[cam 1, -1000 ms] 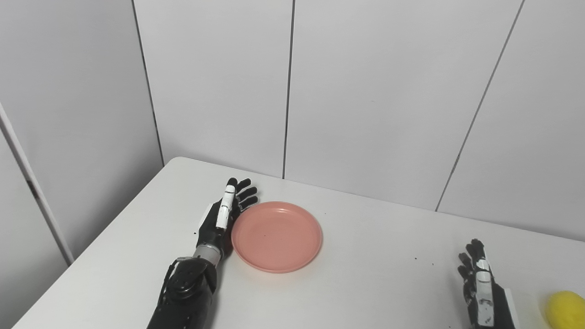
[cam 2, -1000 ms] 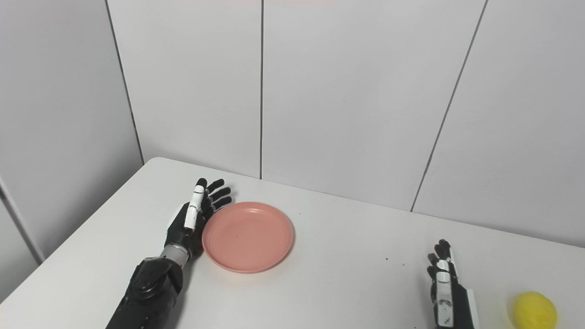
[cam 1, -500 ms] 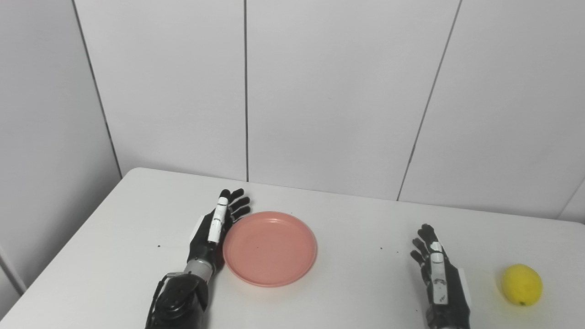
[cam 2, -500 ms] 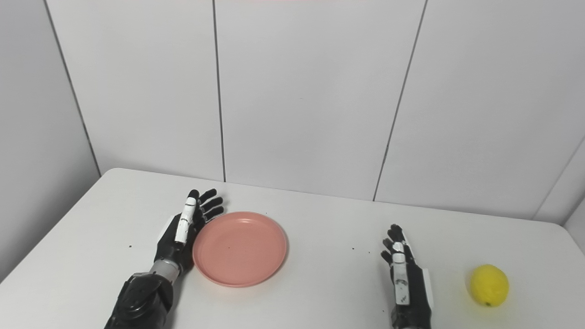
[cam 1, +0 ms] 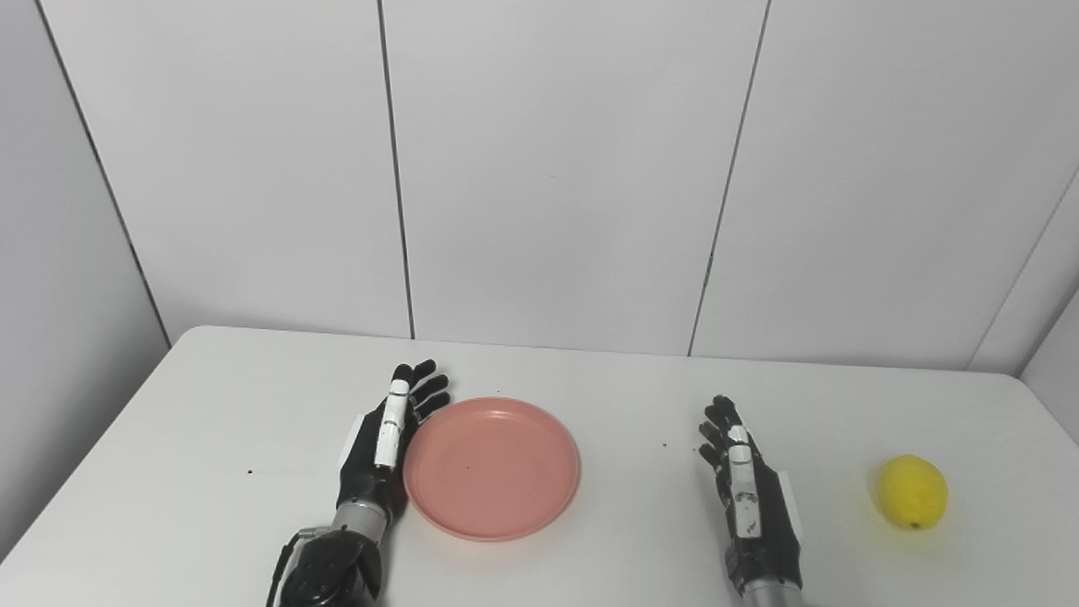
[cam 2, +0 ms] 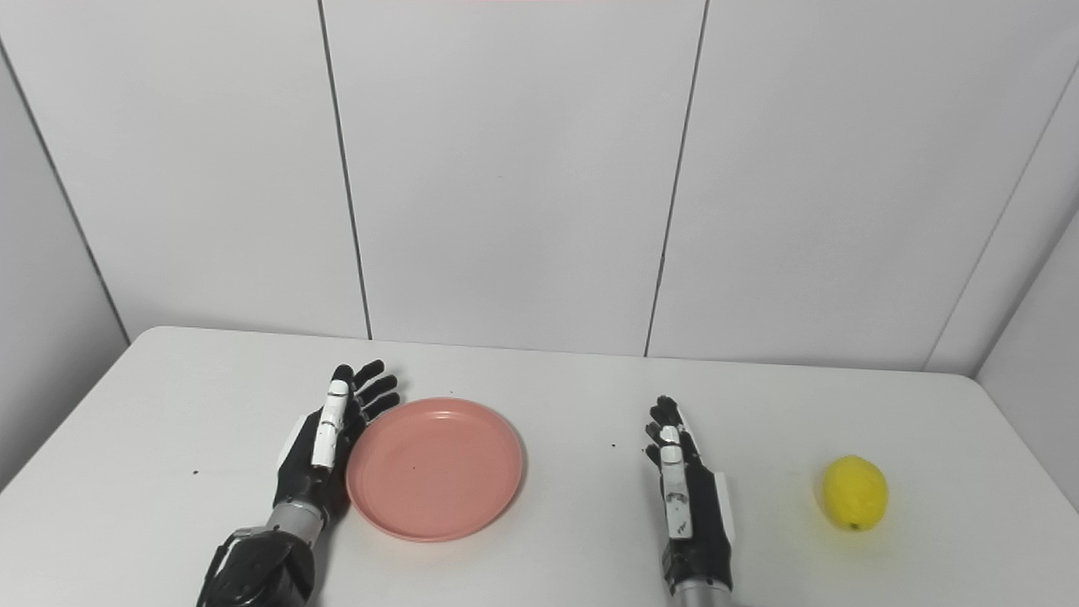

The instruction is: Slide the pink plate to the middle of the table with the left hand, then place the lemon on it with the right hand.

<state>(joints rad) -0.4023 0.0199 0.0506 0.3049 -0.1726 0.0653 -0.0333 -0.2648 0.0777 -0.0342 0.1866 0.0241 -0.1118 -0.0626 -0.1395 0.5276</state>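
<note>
A pink plate lies flat on the white table, a little left of the table's middle. My left hand is open, on edge, fingers pointing away, its palm against the plate's left rim. My right hand is open and empty, on edge on the table to the right of the plate. A yellow lemon lies on the table to the right of my right hand, apart from it. The same scene shows in the right eye view, with the plate and the lemon.
White wall panels stand behind the table's far edge. The table's right edge is near the lemon. Small dark specks lie on the tabletop.
The camera has turned right, so the whole picture has shifted left and the lemon is in full view. The left hand stays at the plate's left rim. The right hand has come further in.
</note>
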